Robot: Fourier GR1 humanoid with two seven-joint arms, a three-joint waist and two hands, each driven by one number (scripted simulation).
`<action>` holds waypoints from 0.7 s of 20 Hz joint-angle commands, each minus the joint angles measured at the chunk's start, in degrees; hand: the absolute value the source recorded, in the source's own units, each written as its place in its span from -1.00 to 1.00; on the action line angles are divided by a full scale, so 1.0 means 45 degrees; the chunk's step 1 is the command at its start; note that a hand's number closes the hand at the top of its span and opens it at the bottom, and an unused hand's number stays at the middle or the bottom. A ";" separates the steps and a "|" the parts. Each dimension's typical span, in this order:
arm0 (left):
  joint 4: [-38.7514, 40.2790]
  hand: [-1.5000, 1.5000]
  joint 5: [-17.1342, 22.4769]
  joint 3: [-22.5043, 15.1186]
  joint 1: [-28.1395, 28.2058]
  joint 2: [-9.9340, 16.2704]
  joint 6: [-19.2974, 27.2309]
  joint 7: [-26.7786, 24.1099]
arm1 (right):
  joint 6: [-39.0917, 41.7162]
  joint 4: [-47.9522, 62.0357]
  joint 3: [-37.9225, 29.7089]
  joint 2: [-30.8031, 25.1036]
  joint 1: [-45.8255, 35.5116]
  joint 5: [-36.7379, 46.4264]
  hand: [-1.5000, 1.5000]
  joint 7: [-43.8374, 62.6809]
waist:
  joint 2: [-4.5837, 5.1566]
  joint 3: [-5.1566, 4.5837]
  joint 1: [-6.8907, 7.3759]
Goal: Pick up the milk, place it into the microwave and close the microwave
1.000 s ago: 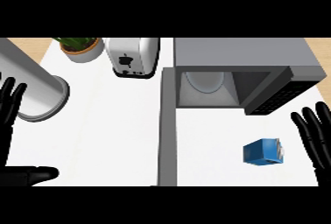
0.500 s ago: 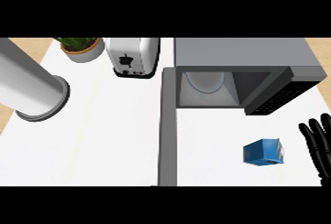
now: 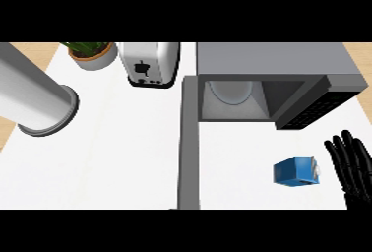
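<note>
The milk (image 3: 295, 171) is a small blue carton standing on the white counter at the lower right, in front of the microwave. The grey microwave (image 3: 280, 69) stands at the upper right with its door (image 3: 189, 142) swung wide open toward me, showing the cavity and its glass plate (image 3: 232, 92). My right hand (image 3: 352, 165) shows at the right edge, open with fingers straight and pointing up, just right of the milk and apart from it. My left hand does not show in the head view.
A white toaster (image 3: 149, 64) stands at the back, left of the microwave. A potted plant (image 3: 91, 51) sits at the back left. A large grey cylinder (image 3: 33, 103) leans in from the left. The open door's edge runs down the middle of the counter.
My left hand has dropped out of view at the lower left. My right hand has sunk lower at the right edge, staying open beside the milk. The milk has not moved.
</note>
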 commanded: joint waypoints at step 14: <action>0.0384 -1.00 0.1058 0.1716 0.0964 -0.0375 -0.2039 -0.0414 | 0.0231 0.6427 -0.2504 -0.0333 -0.0557 0.0057 -1.00 -0.4285 | 0.0011 -0.0001 0.0028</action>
